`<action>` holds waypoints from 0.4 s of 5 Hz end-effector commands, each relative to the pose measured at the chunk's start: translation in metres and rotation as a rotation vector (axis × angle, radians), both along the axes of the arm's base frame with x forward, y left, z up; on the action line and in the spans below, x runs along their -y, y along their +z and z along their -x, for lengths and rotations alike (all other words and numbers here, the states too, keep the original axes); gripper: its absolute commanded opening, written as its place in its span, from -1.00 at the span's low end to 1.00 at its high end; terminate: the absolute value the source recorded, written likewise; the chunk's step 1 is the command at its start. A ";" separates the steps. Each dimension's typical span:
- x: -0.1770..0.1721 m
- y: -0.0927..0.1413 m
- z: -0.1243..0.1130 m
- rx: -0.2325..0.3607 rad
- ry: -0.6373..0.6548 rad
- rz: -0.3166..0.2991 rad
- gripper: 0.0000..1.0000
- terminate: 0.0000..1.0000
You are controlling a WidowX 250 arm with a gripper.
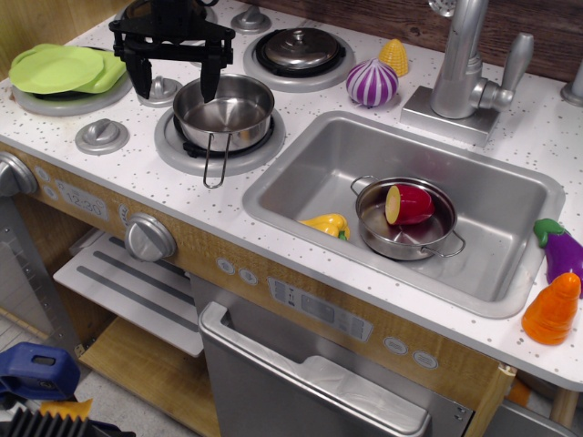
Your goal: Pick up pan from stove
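Observation:
The pan (pixel 224 111) is a small shiny steel saucepan standing upright on the front right burner of the stove (pixel 118 173), its wire loop handle (pixel 215 162) pointing toward the front edge. My black gripper (pixel 175 86) hangs open just above the pan's left rim. Its right finger (pixel 210 80) is over the inside of the pan near the back left wall. Its left finger (pixel 142 77) is outside the pan, over a grey knob. Nothing is held.
A domed steel lid (pixel 299 47) covers the back right burner. Green plates (pixel 66 68) lie on the left burner. The sink (pixel 492 282) holds a two-handled pot (pixel 407 218) and a yellow pepper (pixel 328 224). A purple onion (pixel 372 83), corn, eggplant and carrot (pixel 552 309) lie around it.

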State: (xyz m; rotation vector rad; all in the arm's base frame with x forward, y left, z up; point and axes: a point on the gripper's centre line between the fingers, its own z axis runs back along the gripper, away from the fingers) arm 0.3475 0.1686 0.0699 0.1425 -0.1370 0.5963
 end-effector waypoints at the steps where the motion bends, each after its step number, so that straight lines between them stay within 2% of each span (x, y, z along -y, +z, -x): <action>1: 0.000 0.000 0.000 0.000 0.000 0.000 1.00 -1.00; 2: -0.001 -0.001 -0.002 0.004 -0.001 0.007 1.00 -1.00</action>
